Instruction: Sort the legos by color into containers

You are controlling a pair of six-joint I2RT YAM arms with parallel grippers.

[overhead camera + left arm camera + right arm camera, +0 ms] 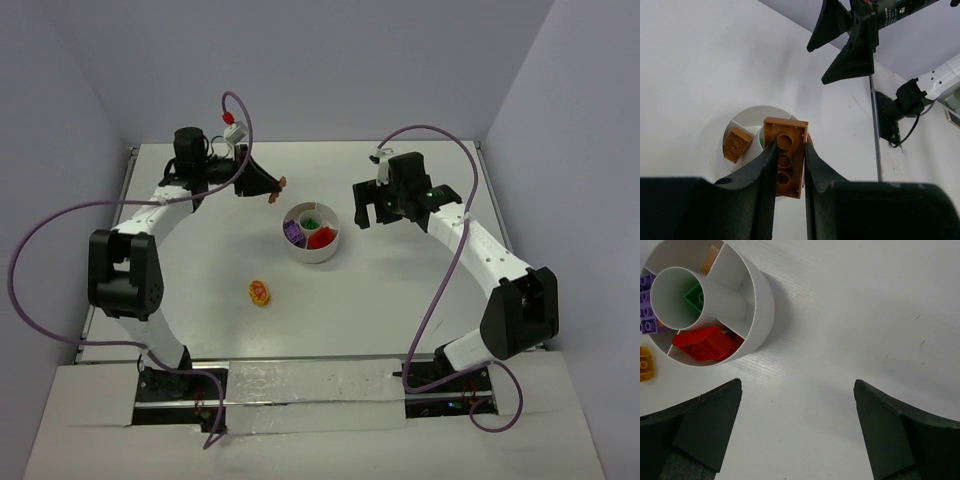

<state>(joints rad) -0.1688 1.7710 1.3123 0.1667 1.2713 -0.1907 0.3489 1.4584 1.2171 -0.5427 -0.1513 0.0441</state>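
Observation:
The white round dish (331, 245) stands mid-table and holds a purple brick (293, 232), a red brick (321, 238) and a green brick (312, 216). My left gripper (272, 190) is shut on a brown-orange brick (282, 183) and holds it just left of and above the dish. In the left wrist view that brick (786, 150) sits between the fingers (765, 165), over the dish (752, 111), where a second brown-orange brick (736, 144) lies in a wedge. My right gripper (365, 210) is open and empty to the right of the dish (765, 305).
A round yellow-and-red lego (260, 293) lies loose on the table in front and to the left of the dish. The right wrist view shows red (705, 345), purple (646, 305), green (692, 295) and brown-orange (710, 260) bricks in the dish.

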